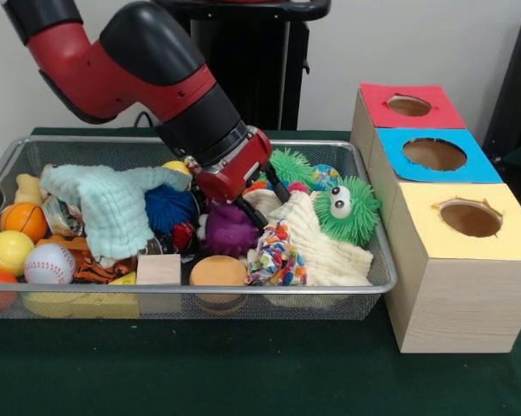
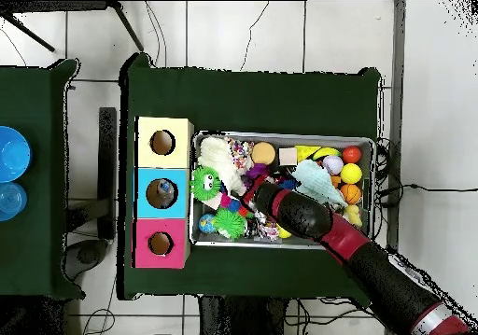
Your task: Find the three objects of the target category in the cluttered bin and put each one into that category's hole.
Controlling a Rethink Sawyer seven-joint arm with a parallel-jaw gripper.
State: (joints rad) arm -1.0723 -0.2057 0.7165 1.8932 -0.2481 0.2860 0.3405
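The wire mesh bin [image 1: 199, 289] sits on the green table, full of toys; it also shows in the overhead view [image 2: 280, 135]. My gripper [image 1: 269, 208] is down inside the bin's middle, its black fingers [image 1: 278, 187] apart over a cream cloth [image 1: 329, 251], beside a purple spiky ball [image 1: 230, 230]. Nothing shows between the fingers. One crinkly printed packet [image 1: 59, 217] lies at the bin's left end, half under a mint cloth [image 1: 113, 204]. Another printed packet [image 2: 266, 228] shows beside my arm in the overhead view. Something pale lies inside the blue box's hole [image 2: 163, 190].
Three wooden boxes stand right of the bin, with a yellow top [image 1: 468, 217], a blue top [image 1: 433, 154] and a red top [image 1: 409, 106]. A green googly-eyed fuzzy ball [image 1: 347, 208], a confetti bundle [image 1: 273, 251], a baseball [image 1: 49, 263] and a wooden block [image 1: 159, 269] crowd the bin.
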